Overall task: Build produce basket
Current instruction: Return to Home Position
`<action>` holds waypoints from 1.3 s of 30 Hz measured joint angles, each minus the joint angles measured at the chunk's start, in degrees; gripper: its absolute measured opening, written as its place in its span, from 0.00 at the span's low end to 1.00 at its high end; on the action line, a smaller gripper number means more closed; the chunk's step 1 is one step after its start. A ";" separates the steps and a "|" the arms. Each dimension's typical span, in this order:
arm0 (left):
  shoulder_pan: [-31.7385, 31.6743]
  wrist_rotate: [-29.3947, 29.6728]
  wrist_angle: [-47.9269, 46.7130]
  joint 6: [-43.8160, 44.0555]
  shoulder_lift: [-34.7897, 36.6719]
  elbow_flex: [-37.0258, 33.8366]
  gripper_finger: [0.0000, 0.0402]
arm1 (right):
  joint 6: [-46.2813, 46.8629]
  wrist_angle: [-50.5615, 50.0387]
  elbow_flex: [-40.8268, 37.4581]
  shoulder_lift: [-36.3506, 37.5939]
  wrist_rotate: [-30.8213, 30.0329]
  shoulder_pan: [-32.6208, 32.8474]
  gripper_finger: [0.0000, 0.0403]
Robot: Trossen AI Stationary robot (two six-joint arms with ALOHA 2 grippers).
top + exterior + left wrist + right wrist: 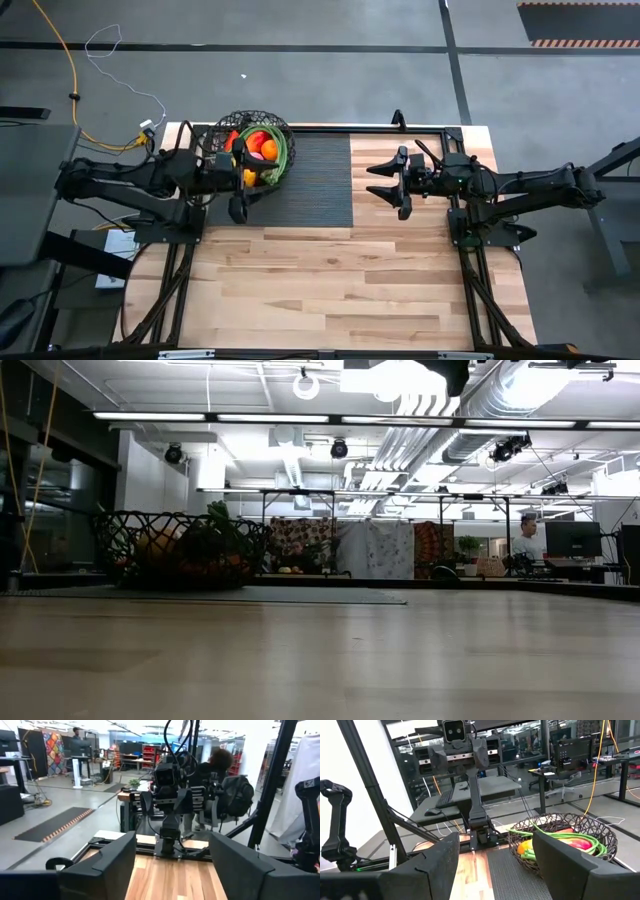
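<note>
1. At the far-left corner of the dark ribbed mat (315, 180) sits the basket (257, 118). It is round, of black open wire mesh, upright, and loaded with the produce (258, 145).
2. High view: the left gripper (245, 180) overlaps the basket's left side and hides that stretch of rim and whatever lies under it.
3. The produce is only partly readable: red and orange rounded pieces, a yellow bit, and long green stalks (283, 160) curving along the right inner wall. Pieces lower in the pile can't be made out.
4. Low view: the basket is dim, its contents just dark lumps behind mesh, with a leafy tip poking above the rim. Neither gripper shows there.
5. Right wrist view: that arm's own finger cuts off part of the basket. Glossy stalks and a smooth red-pink fruit (577, 842) show inside.
6. The left gripper's fingers are spread wide, with nothing between them.
7. The right gripper (385, 183) is past the mat's right edge, over bare wood, well apart from the basket. Its fingers are spread and empty.
8. The table (330, 290) is pale wood planks, matte.
</note>
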State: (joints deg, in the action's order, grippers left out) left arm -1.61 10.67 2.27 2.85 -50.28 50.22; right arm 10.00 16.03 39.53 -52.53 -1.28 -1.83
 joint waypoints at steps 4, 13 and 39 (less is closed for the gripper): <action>0.15 0.31 -1.10 0.73 0.00 0.00 0.48 | 0.26 -0.02 0.00 0.00 0.05 0.01 0.60; 0.20 0.32 -2.73 2.19 0.91 -0.02 0.04 | 0.04 -0.02 0.00 0.00 0.42 -0.01 0.60; -6.25 -4.03 -3.70 7.29 28.54 -22.11 0.00 | 3.26 1.91 0.00 0.00 0.90 -0.01 0.60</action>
State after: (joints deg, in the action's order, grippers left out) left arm -7.86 6.64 -1.44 10.14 -21.74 28.11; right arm 13.26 17.94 39.53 -52.53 -0.38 -1.85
